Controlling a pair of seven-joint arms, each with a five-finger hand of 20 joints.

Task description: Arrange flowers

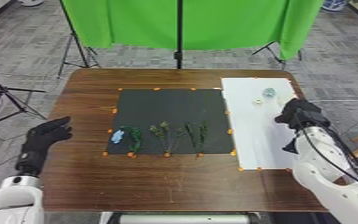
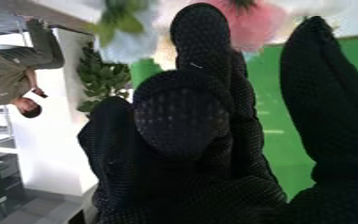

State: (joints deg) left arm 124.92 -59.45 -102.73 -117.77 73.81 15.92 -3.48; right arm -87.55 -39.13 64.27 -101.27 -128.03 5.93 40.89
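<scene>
The brown table (image 1: 140, 192) is the largest thing, its far right part covered by a sheet. Beyond it hangs a green cloth (image 1: 127, 27), cut off at the top of the head view. A black mat (image 1: 167, 107) lies mid-table, and a white sheet (image 1: 257, 135) lies to its right, its right side partly hidden by the right arm and hand.

The right hand (image 1: 300, 112) is over the sheet's right edge. In the right wrist view its glove covers much of the scene; the fingers are loosely extended, with a wide gap at one side, and some overlap so their tips are hard to separate. The left hand (image 1: 47, 134) is by the table's left edge, fingers relaxed and apart.

A leafy plant (image 2: 103, 75) in the background is partly covered by the glove. Near the fingertips, a pink flower (image 2: 254, 22) and pale blooms (image 2: 129, 47) with green leaves are blurred and cut off.

On the mat's near part, left to right, lie a light blue piece (image 1: 117, 136), too small to identify, a curly green stem (image 1: 135, 137), yellowish sprigs (image 1: 163, 131) and dark green sprigs (image 1: 201, 132). A pale green object (image 1: 269, 92) on the sheet's far part is indistinct, with a tiny cream piece (image 1: 257, 101) just beside it. Small orange tape bits (image 1: 157, 89) dot the mat's border.
</scene>
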